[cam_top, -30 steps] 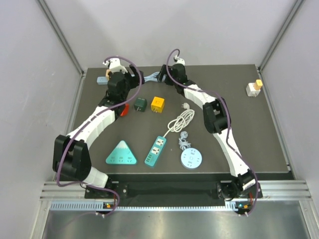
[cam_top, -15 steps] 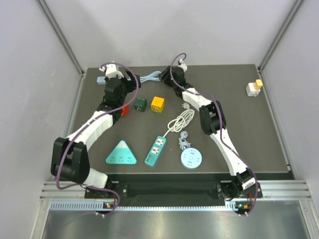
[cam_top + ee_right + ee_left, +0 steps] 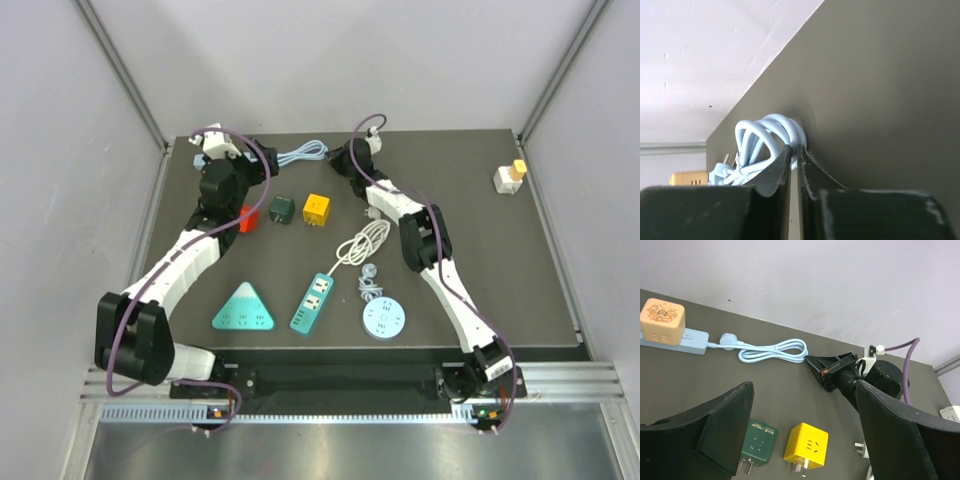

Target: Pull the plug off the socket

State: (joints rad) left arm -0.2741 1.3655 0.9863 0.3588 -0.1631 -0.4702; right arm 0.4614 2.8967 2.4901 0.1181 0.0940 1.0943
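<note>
The plug, a peach cube (image 3: 662, 321), sits in a light blue socket strip (image 3: 690, 341) at the back left in the left wrist view; my left arm hides the plug and part of the strip from above. The strip's light blue cable coil (image 3: 775, 350) (image 3: 305, 152) lies to its right. My right gripper (image 3: 812, 365) (image 3: 335, 160) (image 3: 794, 149) is shut, its tips against the coil's right end (image 3: 767, 132). I cannot see a strand pinched between them. My left gripper (image 3: 804, 390) hangs open above the table, right of the strip, with nothing between its fingers (image 3: 715, 430).
A green adapter (image 3: 280, 209), a yellow adapter (image 3: 317, 208) and a red one (image 3: 245, 220) lie mid-table. Nearer are a white cord (image 3: 365, 240), a teal strip (image 3: 316, 300), a triangular socket (image 3: 244, 308) and a round one (image 3: 384, 320). A white-and-yellow adapter (image 3: 510, 177) sits far right.
My right gripper has gone from open to shut at the coil's right end and drawn back a little to the right. My left arm has shifted left, still open.
</note>
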